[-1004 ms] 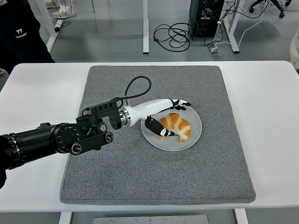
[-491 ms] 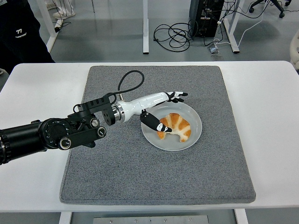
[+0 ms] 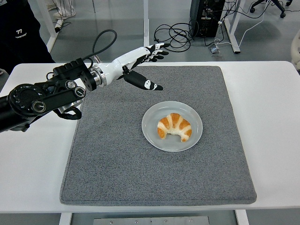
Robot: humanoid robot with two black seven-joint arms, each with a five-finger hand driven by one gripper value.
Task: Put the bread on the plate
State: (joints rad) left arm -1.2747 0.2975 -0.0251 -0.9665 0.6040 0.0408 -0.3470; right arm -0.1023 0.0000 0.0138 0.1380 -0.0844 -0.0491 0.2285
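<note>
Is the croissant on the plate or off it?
On it. The croissant lies inside the plate's rim; the left hand is open, holding nothing.

Colours and patterns
Golden-brown bread (image 3: 174, 127), pale-striped; light grey plate (image 3: 152, 136); speckled grey mat (image 3: 117, 164); white table (image 3: 272, 122); white-and-black left hand (image 3: 140, 61).

We see a white table (image 3: 33, 173) filling most of the frame, with a square grey mat (image 3: 154, 173) lying across its middle. Beyond the table's far edge, grey floor runs along the top of the frame. A tangle of black cables (image 3: 176, 35) lies on that floor at top centre, just left of a dark computer tower (image 3: 206, 16). White table legs (image 3: 146, 23) stand nearby. At the upper left corner, a person in dark clothing (image 3: 18, 33) stands partly cut off.
</note>
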